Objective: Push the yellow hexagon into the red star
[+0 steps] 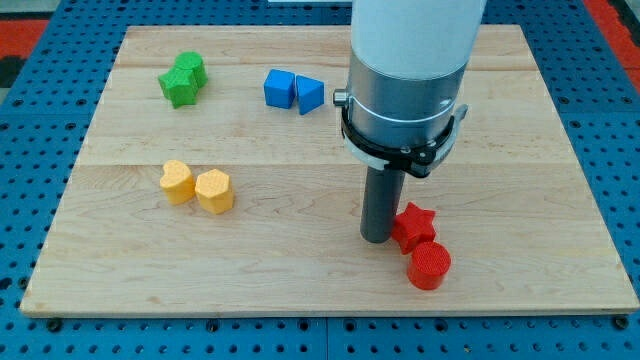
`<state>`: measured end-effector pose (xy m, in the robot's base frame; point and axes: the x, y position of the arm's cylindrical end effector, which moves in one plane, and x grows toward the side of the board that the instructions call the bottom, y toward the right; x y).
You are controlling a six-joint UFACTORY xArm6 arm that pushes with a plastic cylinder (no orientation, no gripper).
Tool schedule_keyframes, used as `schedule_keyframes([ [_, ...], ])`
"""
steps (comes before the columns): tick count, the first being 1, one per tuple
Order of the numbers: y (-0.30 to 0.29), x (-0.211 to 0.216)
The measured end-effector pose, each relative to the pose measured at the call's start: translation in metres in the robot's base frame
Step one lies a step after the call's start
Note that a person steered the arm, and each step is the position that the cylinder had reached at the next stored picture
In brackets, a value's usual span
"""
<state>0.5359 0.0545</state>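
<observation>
The yellow hexagon (214, 190) lies at the view's left centre, touching a yellow heart-shaped block (177, 181) on its left. The red star (413, 226) lies at the lower right, touching a red cylinder (430, 266) just below it. My tip (377, 238) rests on the board right against the red star's left side, far to the right of the yellow hexagon.
Two green blocks (183, 80) sit together at the upper left. A blue cube (279, 88) and a blue triangular block (309, 94) sit at the top centre. The wooden board (520, 150) lies on a blue perforated table. The arm's white body (412, 60) covers the upper centre-right.
</observation>
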Motion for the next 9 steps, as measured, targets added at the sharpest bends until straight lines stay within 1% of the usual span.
schedule_keyframes([
  [2,0.007,-0.017],
  [3,-0.026,-0.015],
  [4,-0.069,0.014],
  [5,-0.148,0.005],
  [6,-0.195,-0.036],
  [7,-0.150,-0.072],
  [8,-0.153,-0.086],
  [9,-0.152,-0.112],
])
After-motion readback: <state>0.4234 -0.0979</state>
